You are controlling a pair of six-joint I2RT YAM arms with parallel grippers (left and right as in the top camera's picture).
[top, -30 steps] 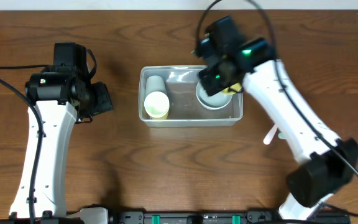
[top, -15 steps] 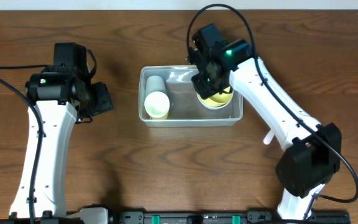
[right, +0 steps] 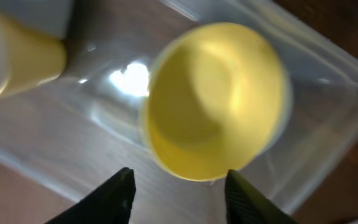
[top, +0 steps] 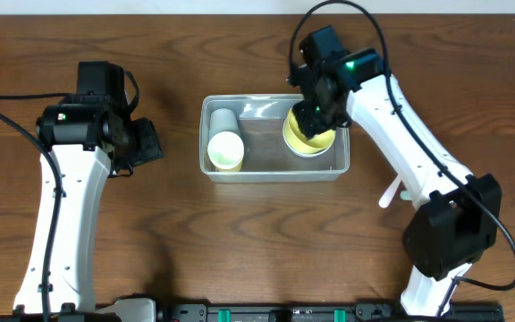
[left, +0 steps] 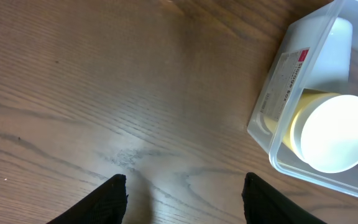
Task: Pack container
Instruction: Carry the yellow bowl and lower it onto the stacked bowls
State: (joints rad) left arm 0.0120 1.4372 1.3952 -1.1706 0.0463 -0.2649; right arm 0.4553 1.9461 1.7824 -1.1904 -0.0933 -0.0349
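Note:
The clear rectangular container (top: pixel 266 171) sits mid-table. Inside, at its left, lie a white cup (top: pixel 222 119) and a yellow cup with a white inside (top: pixel 226 150). At its right a yellow bowl (top: pixel 306 136) rests in a paler bowl. My right gripper (top: pixel 322 100) hovers over the yellow bowl (right: pixel 216 99), open and empty, its fingertips (right: pixel 178 190) astride the bowl's near rim. My left gripper (left: pixel 182 199) is open and empty over bare wood, left of the container (left: pixel 278 99); the yellow cup (left: pixel 331 132) shows through its corner.
A white stick-like object (top: pixel 390 195) lies on the table right of the container, partly under my right arm. The table top is brown wood; its far edge runs along the top of the overhead view.
My right gripper has shifted right and back over the container. The yellow bowl, mostly hidden under the gripper a second ago, now lies only partly covered in the container's right end. The left arm has not moved.

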